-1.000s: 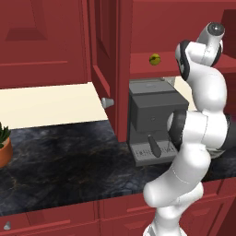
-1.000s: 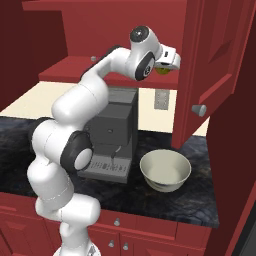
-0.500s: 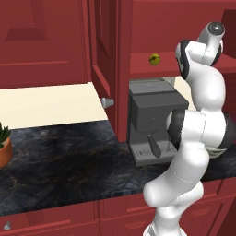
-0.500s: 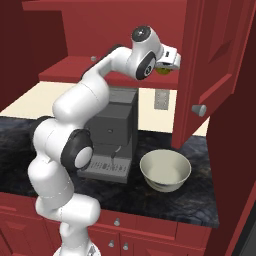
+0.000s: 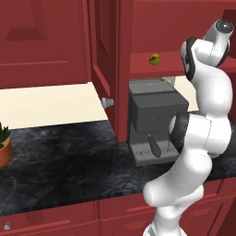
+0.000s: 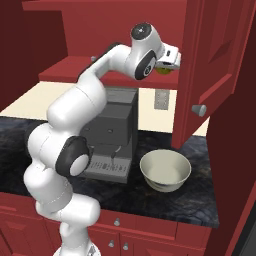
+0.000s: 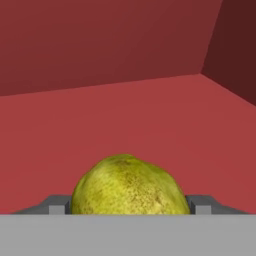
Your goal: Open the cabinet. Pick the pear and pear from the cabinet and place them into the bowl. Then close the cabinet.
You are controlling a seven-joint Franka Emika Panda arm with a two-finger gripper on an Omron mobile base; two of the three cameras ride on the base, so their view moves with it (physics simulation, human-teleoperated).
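Note:
The cabinet (image 5: 103, 46) stands open, its left door swung out toward me and its right door (image 6: 215, 60) swung out the other way. One pear (image 5: 155, 59) lies loose on the red shelf (image 5: 184, 62), left of my arm. Another pear (image 7: 127, 185) sits between my fingers (image 7: 200, 205) and touches both. My gripper (image 6: 167, 62) reaches into the cabinet's right side, shut on this pear (image 6: 162, 70), just above the shelf. The cream bowl (image 6: 165, 170) stands on the dark counter below, right of the coffee machine.
A grey coffee machine (image 5: 154, 120) stands under the cabinet, right in front of my arm. The open right door's knob (image 6: 199, 109) hangs above the bowl. A potted plant (image 5: 3, 143) sits at the counter's far left. Red drawers (image 6: 120, 222) run below.
The jaws have drawn in a little onto the pear. The arm has barely moved, and the other pear lies where it was.

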